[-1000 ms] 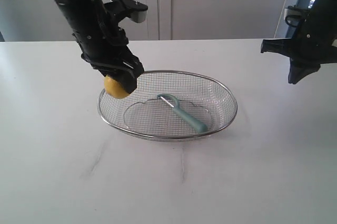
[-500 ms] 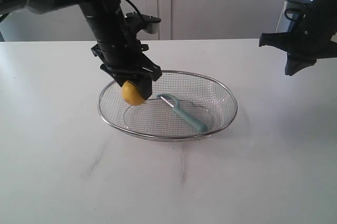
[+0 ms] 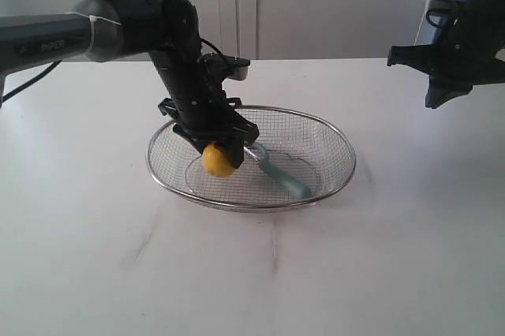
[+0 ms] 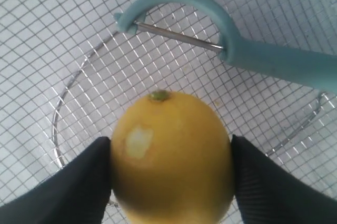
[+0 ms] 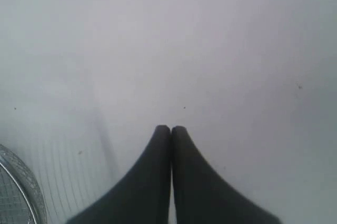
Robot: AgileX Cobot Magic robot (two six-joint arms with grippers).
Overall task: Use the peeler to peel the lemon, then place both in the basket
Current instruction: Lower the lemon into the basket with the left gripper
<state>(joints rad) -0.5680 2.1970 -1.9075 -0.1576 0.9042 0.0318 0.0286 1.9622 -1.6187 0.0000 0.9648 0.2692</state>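
Progress, left to right. The left fingers [image 4: 79, 187] are gripping the lemon [image 3: 218, 161] from both sides, spread wide to take its full width. They are holding it low inside the basket [image 3: 353, 164], over the left part of the mesh floor. I cannot tell whether the fruit is touching the wire or hanging just above it. Just beside it, on its right, the peeler [image 3: 284, 176] is lying on the basket floor, with its looped blade head nearest the lemon and its teal handle pointing away toward the right. Well apart, over the bare desk [image 3: 95, 257] at the far right, the right fingers [image 5: 158, 182] are pressing flat together and holding nothing.

Judgement: the peeler's half of the putting-away is looking done. The lemon's half is lacking only the release, so what is left is opening the left fingers and lifting the arm clear of the rim. The peeling is showing as hardly more than a token, going by the skin.

Lemon appearance, from the left wrist camera: the fruit is showing bright yellow and nearly round, with a small greenish nub at the end facing the peeler. One pale oval patch is showing on the side toward one finger, where the rind appears to be shaved off. The rest of the visible skin is reading as smooth and whole. No loose peel is showing in the mesh.
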